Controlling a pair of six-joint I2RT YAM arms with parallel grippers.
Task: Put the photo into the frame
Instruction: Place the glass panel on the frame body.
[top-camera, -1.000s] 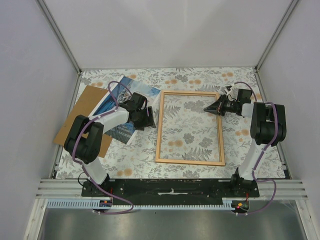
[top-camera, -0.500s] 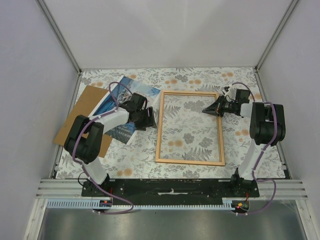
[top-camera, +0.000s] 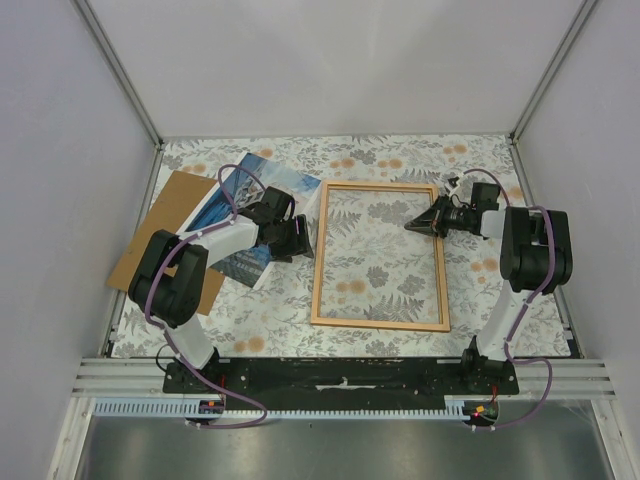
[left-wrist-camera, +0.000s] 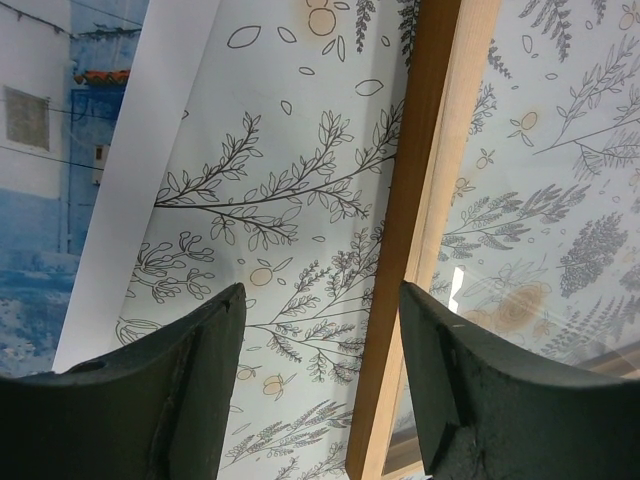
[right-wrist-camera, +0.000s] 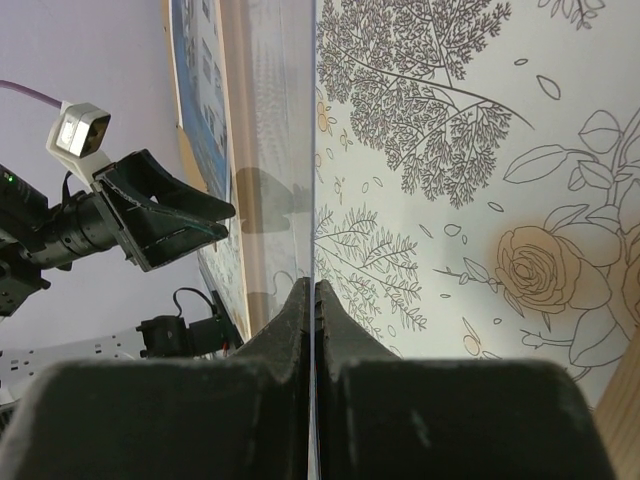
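The frame (top-camera: 318, 270) lies flat mid-table; its left rail (left-wrist-camera: 418, 200) runs between my left fingers in the left wrist view. The photo (top-camera: 290, 185) lies face up to the frame's left, and its blue buildings and white border (left-wrist-camera: 45, 190) show there too. My left gripper (top-camera: 297, 238) hovers open (left-wrist-camera: 320, 295) over the cloth between photo and rail, holding nothing. My right gripper (top-camera: 410, 224) sits over the frame's upper right, shut (right-wrist-camera: 315, 287) on the edge of a thin clear pane (right-wrist-camera: 280, 150) that stands tilted up from the frame.
A brown backing board (top-camera: 160, 215) lies under the photo's left side near the left wall. A floral cloth (top-camera: 400, 150) covers the table. Metal posts and white walls close in the back and sides.
My right gripper has shifted slightly with the clear pane still pinched. My left gripper has barely moved and stays open.
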